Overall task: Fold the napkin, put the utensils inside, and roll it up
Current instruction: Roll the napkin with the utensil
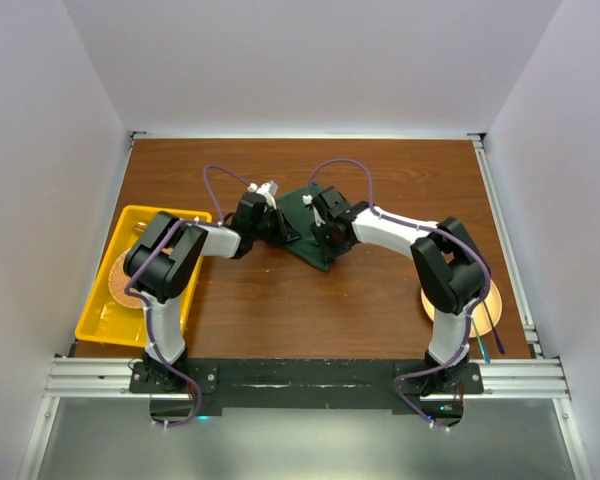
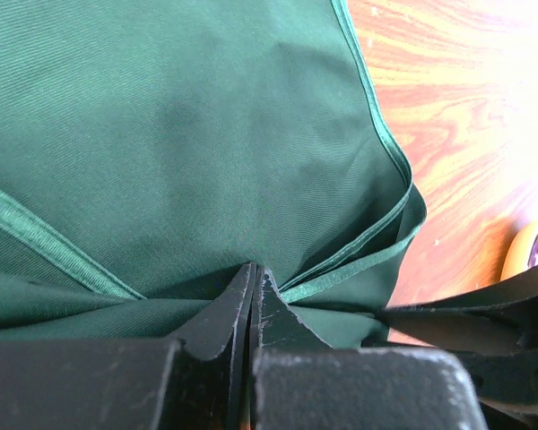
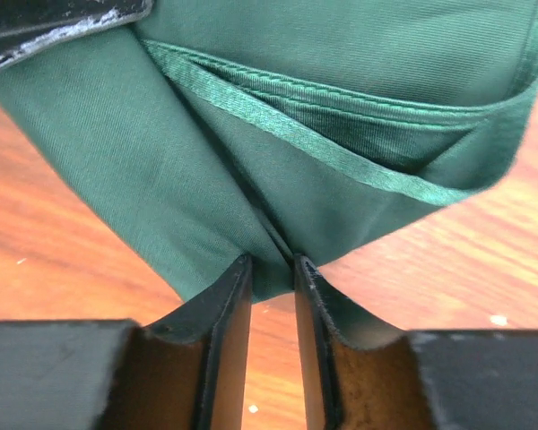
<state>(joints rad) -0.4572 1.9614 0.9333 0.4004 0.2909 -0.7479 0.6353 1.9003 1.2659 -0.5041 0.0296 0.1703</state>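
The yellow tray (image 1: 93,318) sits at the far left of the worktop (image 1: 400,180), away from the work. The left gripper (image 2: 254,273) is clamped tight on the napkin (image 1: 302,215), its fingertips pinching bunched cloth where two hemmed edges meet. The napkin lies centre and toward the back, dark green, partly doubled over, with a satin hem and loose layers sagging between the two arms; it is neither flat nor square. The right gripper (image 3: 269,264) is opening to let go of a fold near the napkin's edge, and only a sliver of cloth sits between its tips.

That loosened fold is the main risk: any pull could let the fold slip free and the layers fall open. The grippers also work very near each other, so a careless move could knock them together or drag the cloth askew, giving a crooked fold. The utensils (image 1: 491,322) lie well apart at the far right, by a round plate (image 1: 485,300), not yet inside.
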